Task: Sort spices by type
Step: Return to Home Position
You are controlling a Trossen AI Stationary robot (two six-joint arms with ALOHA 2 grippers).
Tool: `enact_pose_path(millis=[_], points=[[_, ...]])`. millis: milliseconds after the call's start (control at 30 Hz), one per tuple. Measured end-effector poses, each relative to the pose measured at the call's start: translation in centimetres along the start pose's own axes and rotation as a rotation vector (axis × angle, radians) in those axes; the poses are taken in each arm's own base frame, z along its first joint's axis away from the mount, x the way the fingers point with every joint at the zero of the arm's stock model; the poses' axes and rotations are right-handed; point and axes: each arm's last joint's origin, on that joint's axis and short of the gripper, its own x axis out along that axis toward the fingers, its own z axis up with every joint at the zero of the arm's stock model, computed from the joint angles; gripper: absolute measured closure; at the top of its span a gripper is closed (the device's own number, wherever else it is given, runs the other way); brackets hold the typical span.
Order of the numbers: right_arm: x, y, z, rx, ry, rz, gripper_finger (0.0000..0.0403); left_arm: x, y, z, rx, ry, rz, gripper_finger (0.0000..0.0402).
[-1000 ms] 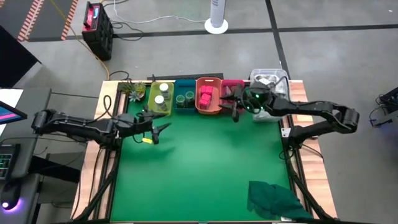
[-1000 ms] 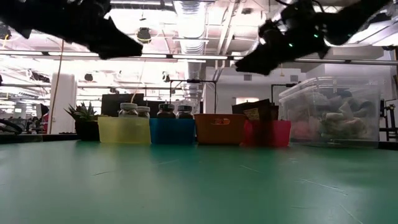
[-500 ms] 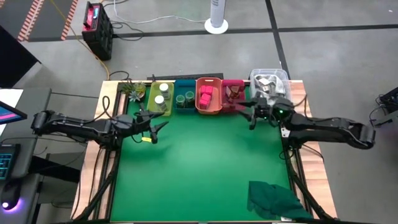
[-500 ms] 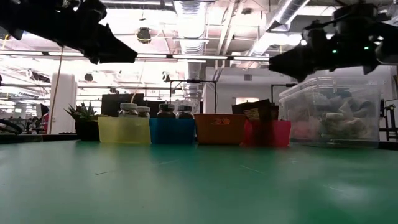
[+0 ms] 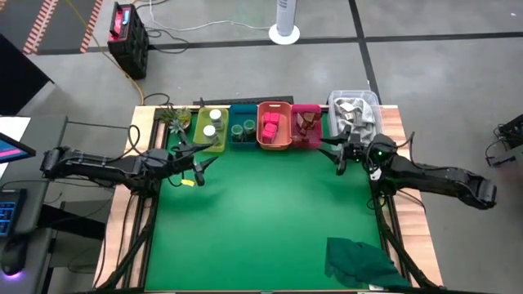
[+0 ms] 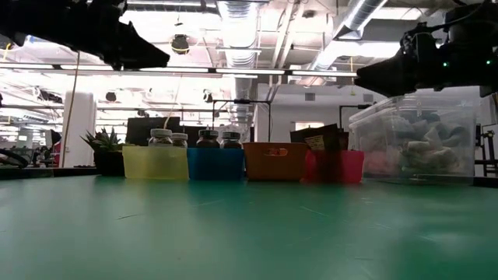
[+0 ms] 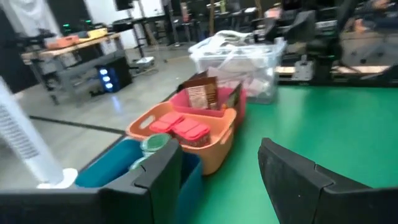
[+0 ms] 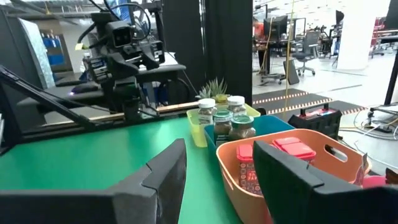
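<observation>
Green matting (image 5: pixel 261 220) covers the table, bare at the near side apart from a dark green cloth (image 5: pixel 359 260) heaped in the near right corner.

Further in, both arms hang above the mat with nothing in their claws. The left gripper (image 5: pixel 197 165) has its fingers spread apart just in front of the yellow bin (image 5: pixel 197 131). The right gripper (image 5: pixel 333 155) is spread too, near the pink bin (image 5: pixel 307 108) and the corner of the clear tub (image 6: pixel 412 140).

I'd say the only risk left is a careless swing while pulling away. The white-capped jars (image 5: pixel 214 122) stand well above their yellow rim, and the brown-orange packs (image 5: pixel 306 122) poke out of the pink one. A finger sweeping low along that row could tip one or shove a bin. The right arm's elbow could also catch the tub.

Along the far edge every spice looks binned by kind. The jars are in yellow, the round green jars (image 5: pixel 243 128) in the blue bin (image 5: pixel 243 112), and the pink-red cube packets (image 5: pixel 272 126) in the orange bin (image 5: pixel 275 104). All lie beyond both claws, none within their grasp.
</observation>
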Motion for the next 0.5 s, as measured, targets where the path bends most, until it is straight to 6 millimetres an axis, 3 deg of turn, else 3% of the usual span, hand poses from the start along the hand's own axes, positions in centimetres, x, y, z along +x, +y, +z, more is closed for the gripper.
enact_pose_path(millis=[200,500], points=[[-0.11,0.07,-0.04,0.025,0.01,0.002,0.0191,0.13,0.28,-0.2,-0.027,0.019,0.022,0.0201],[-0.13,0.63,-0.05,-0.038,0.011,0.044,0.0191,-0.32,0.85,-0.2,-0.045,0.02,-0.15,0.0201]])
